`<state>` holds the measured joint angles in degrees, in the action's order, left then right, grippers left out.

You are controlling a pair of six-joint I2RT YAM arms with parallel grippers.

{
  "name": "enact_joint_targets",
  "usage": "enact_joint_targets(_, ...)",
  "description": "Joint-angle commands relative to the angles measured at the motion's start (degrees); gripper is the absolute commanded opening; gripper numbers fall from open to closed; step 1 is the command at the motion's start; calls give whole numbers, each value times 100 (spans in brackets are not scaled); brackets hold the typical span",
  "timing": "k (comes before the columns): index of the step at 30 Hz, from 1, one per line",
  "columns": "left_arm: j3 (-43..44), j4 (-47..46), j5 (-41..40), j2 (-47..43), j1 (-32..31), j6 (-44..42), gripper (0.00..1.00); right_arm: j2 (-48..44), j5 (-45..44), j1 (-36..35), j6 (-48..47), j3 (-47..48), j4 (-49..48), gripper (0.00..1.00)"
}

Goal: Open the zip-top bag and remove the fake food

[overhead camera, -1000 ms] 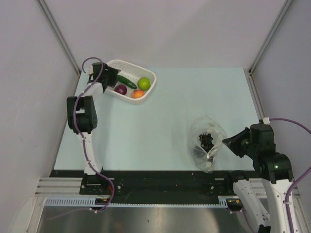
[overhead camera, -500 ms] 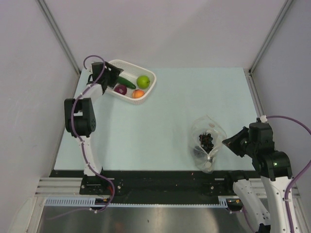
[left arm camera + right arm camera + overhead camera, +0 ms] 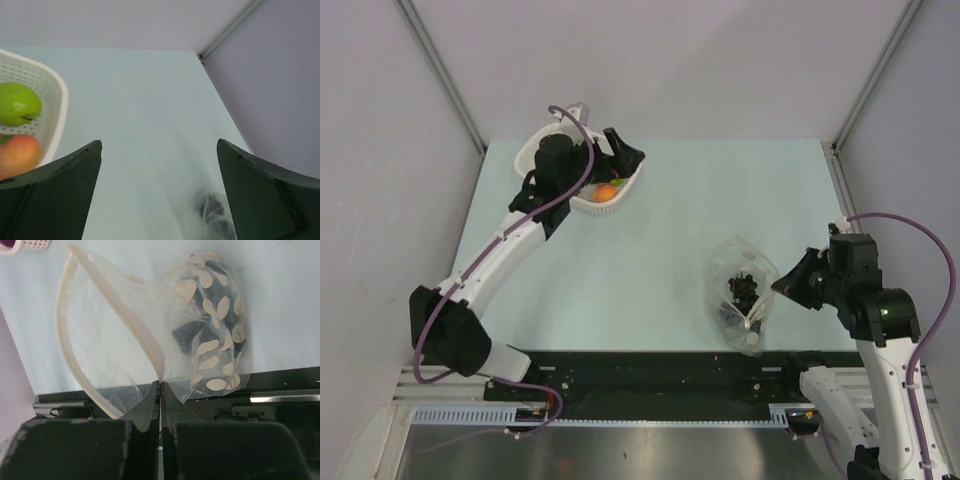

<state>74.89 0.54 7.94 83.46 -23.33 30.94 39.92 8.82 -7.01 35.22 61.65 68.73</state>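
Dark grapes [image 3: 745, 290] dim inside zip-top bag [image 3: 757, 268]

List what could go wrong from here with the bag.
1. The right gripper pinches only a thin fold at the mouth edge of the zip-top bag; the film may slip free under a pull.
2. The grapes lie deep behind the dotted panel, so the open left gripper could grab film along with them.

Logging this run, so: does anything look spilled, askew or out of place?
Nothing spilled. The zip-top bag hangs with its mouth gaping, one edge pinched in the right claw, dark grapes inside.
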Motion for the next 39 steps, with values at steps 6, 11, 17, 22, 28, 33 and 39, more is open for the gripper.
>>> enact_joint_targets(6, -660, 930, 391, -1147, -1566, -1407, 100, -441, 393, 24, -666, -442, -351, 0)
enact_joint_targets(11, -765, 1107, 357, -1411, -2753, -1029, 100, -371, 963, 24, -648, -347, -255, 0)
enact_joint_targets(17, -1091, 255, 716, -1097, -3897, -353, 100, -345, 989, 15, -816, -425, -351, 0)
enact_joint_targets(22, -143, 1166, 325, -323, -4539, -1071, 100, -485, 1157, 24, -692, -548, -492, 0)
enact_joint_targets(28, 1008, 2379, -652, 793, -4628, -1020, 93, -529, 1096, 32, -701, -575, -413, 0)
enact_joint_targets(33, 2178, 3558, -707, 1961, -4575, -660, 64, -626, 1113, 24, -754, -549, -317, 0)
enact_joint_targets(39, 2065, 3401, -698, 2087, -4575, -519, 54, -784, 1008, 24, -798, -540, -88, 0)
